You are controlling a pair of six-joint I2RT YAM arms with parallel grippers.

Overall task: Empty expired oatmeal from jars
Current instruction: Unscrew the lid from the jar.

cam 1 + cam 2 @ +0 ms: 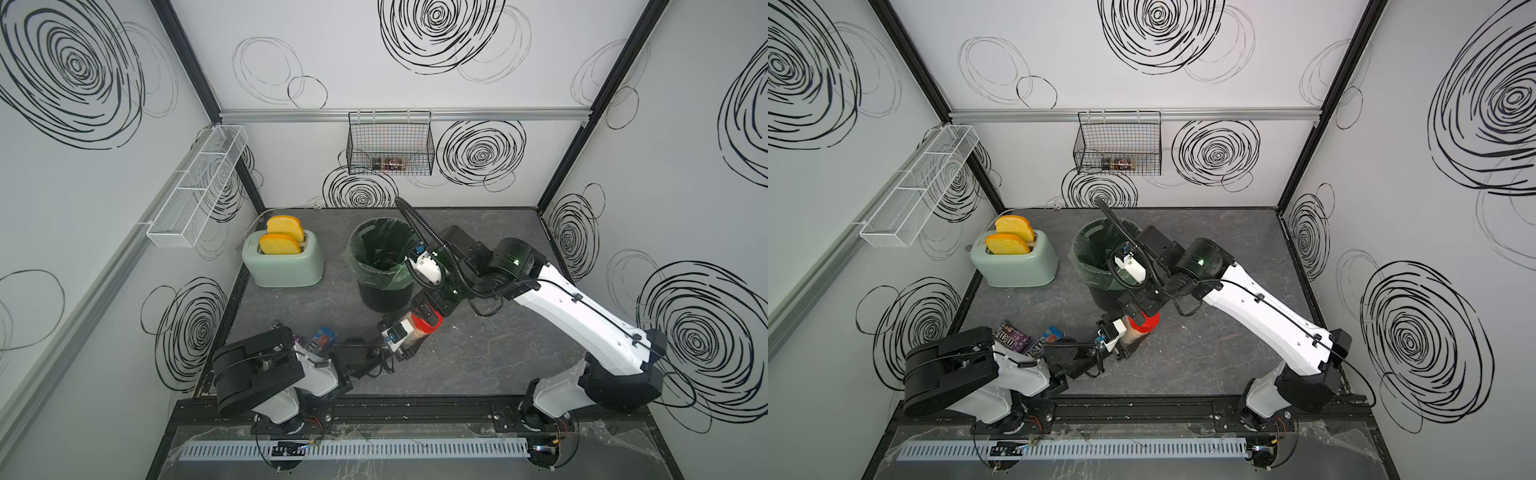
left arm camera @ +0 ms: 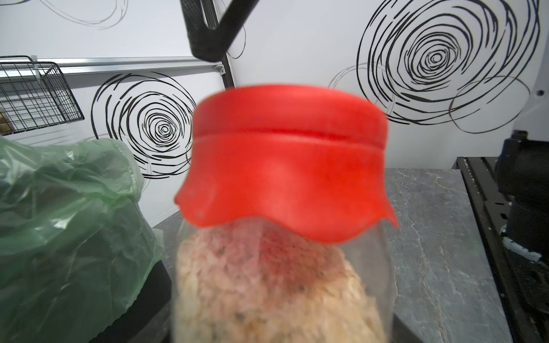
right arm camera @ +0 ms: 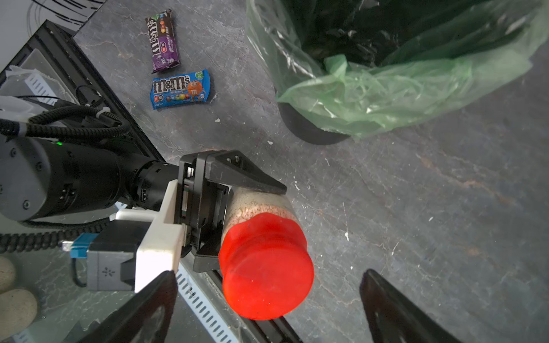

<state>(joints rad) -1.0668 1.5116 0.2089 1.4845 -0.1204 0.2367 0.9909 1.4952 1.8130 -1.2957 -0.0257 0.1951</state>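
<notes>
Red lid (image 3: 266, 267) sits on the jar (image 3: 264, 205) of oatmeal (image 2: 267, 282), near the bin (image 3: 309, 130). Left jaws grip the jar's side. Right jaws are wide open over the lid, not touching. They should close on it evenly, then twist while the left holds tight.

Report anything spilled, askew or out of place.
Pale flecks litter the grey marbled tabletop around the clear plastic jar, possibly spilled oats. The black bin's green plastic liner sags unevenly. A blue M&M's packet and a purple one lie loose.
</notes>
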